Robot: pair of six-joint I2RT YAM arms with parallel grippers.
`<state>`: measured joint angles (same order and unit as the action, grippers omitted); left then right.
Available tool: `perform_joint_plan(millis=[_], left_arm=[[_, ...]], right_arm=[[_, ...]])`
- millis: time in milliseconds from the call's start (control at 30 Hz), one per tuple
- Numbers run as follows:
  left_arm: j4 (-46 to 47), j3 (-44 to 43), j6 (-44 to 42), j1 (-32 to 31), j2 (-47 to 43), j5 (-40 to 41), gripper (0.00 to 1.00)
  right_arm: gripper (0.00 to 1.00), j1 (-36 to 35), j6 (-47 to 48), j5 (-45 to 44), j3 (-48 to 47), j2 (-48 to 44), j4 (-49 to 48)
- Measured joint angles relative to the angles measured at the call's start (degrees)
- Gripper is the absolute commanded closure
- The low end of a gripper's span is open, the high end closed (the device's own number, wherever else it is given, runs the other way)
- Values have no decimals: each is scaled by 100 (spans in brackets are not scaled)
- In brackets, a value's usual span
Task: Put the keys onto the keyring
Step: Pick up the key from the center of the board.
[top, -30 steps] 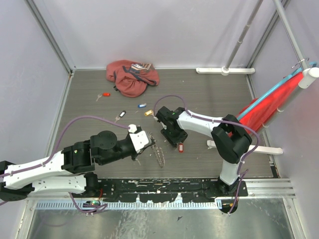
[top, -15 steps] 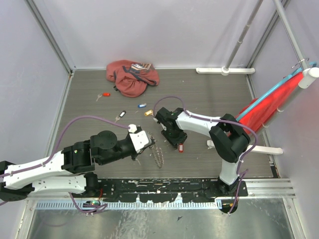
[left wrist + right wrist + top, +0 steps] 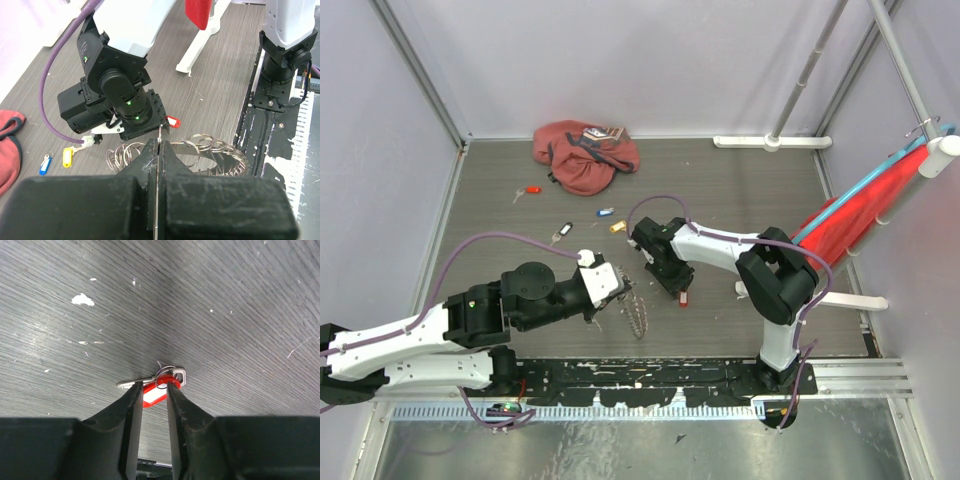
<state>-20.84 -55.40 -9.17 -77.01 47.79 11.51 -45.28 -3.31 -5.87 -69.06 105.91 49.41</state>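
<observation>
My left gripper [image 3: 617,287] is shut on a thin ring of the keyring [image 3: 636,314], a bunch of silver rings and keys held up well above the table; in the left wrist view the ring runs between the closed fingers [image 3: 150,160] and the bunch [image 3: 210,152] fans out beyond. A red-headed key [image 3: 683,297] lies flat on the table. My right gripper [image 3: 151,386] stands just over it, fingers narrowly apart on either side of the red head [image 3: 153,396], not clamping it. Further keys lie behind: yellow [image 3: 618,226], blue [image 3: 606,212], black [image 3: 563,230], another red [image 3: 528,190].
A reddish-pink cloth bag [image 3: 585,155] lies at the back. A red cloth [image 3: 860,205] hangs on a rack at the right, with a white bar [image 3: 820,293] on the table below it. Grey walls enclose the table.
My right gripper has edged slightly left over the red-headed key, which has stayed in place. My left gripper and the keyring have hardly moved.
</observation>
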Motion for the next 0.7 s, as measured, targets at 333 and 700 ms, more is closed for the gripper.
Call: perform_joint_plan(millis=[333,700], left_arm=[[0,-2,-4,0,0,-46,100],[4,-13,-15,0,4,-52,100]], right_arm=[[88,0,2,-24,-11,0,0],[99,0,0,-96,-61,-343,-13]])
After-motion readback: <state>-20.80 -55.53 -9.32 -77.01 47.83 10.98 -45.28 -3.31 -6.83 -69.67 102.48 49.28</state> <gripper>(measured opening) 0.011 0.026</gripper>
